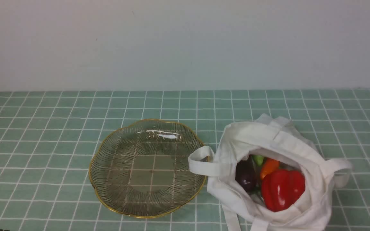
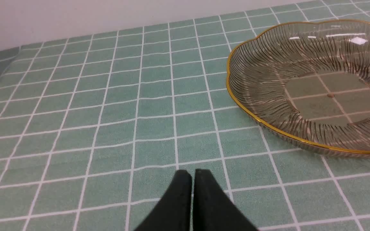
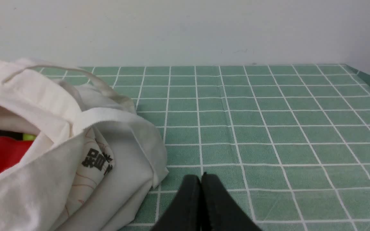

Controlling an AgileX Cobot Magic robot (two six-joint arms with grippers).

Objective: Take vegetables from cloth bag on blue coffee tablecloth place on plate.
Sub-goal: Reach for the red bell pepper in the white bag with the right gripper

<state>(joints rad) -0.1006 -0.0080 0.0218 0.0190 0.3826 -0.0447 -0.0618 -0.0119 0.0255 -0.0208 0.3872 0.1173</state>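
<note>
Left gripper (image 2: 193,175): two black fingers pressed together tip to tip, nothing between them. It sits well above the blue coffee tablecloth (image 1: 43,144) and points toward the far wall. The tips do not touch the cloth. The plate (image 1: 90,173) lies ahead of it and off to its right, apart from the fingers.

Right gripper (image 3: 201,178): same pose, with fingers closed flat against each other, empty, well above the cloth and aimed forward. The cloth bag (image 1: 278,138) lies just beside it on its left. The bag's nearest fold is close to the fingers but not touching them. Black printed characters (image 3: 97,160) show on that side of the bag.

Neither arm shows in the front view.

The bag slumps on the cloth to the right of the plate, mouth open toward the camera. All the vegetables are inside it:
- The red bell pepper (image 1: 283,189) is nearest and largest.
- The eggplant (image 1: 245,175) is to its left, against the bag wall.
- The orange pepper (image 1: 269,166) is behind and between them.
- The small green piece (image 1: 258,159) is farthest back, partly hidden.

One strap handle (image 1: 201,162) loops out left and overlaps the plate's right rim. The plate holds nothing; the cloth's grid shows through the glass.

Beyond them is bare gridded cloth, then a plain pale wall (image 1: 185,41).
</note>
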